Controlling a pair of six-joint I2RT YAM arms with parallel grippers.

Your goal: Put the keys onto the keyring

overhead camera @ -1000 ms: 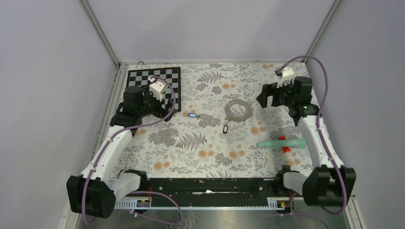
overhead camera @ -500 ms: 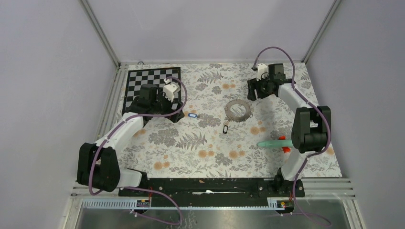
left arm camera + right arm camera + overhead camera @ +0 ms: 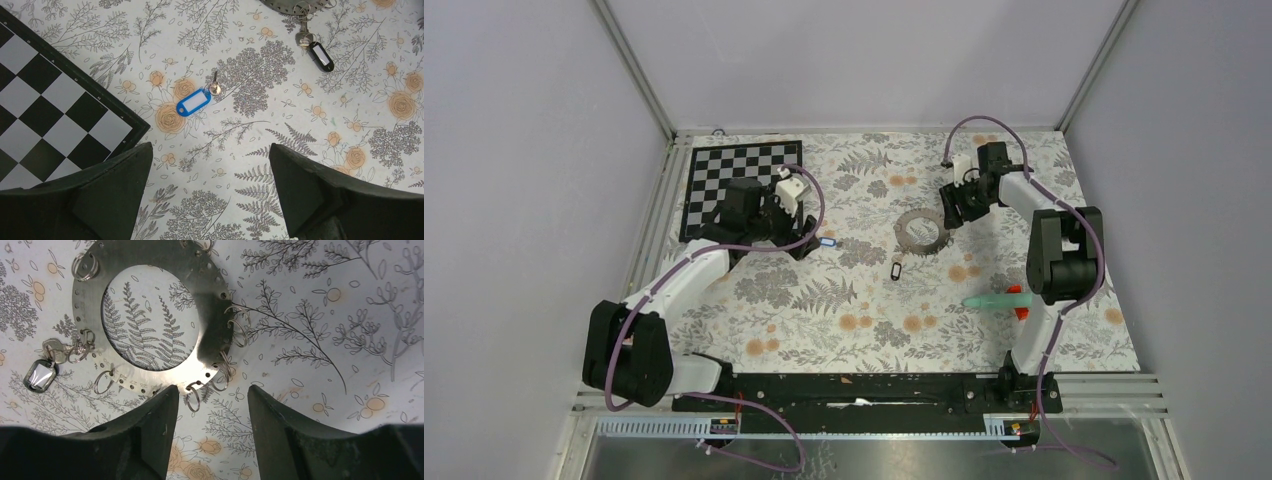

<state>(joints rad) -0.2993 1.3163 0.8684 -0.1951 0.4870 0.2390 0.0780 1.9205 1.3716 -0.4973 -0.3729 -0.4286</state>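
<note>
Blue-tagged key [image 3: 195, 102] lies ahead of the wide-apart end effector [image 3: 209, 155], chequered board [image 3: 50, 115] left, black-tagged key [image 3: 317, 50] upper right.

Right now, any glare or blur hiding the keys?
Right wrist: the keyring gleams, and the black key tag glares silvery. Left wrist: even light, the blue key tag crisp. Top external: evenly lit, no hard shadows, both tags tiny.
</note>
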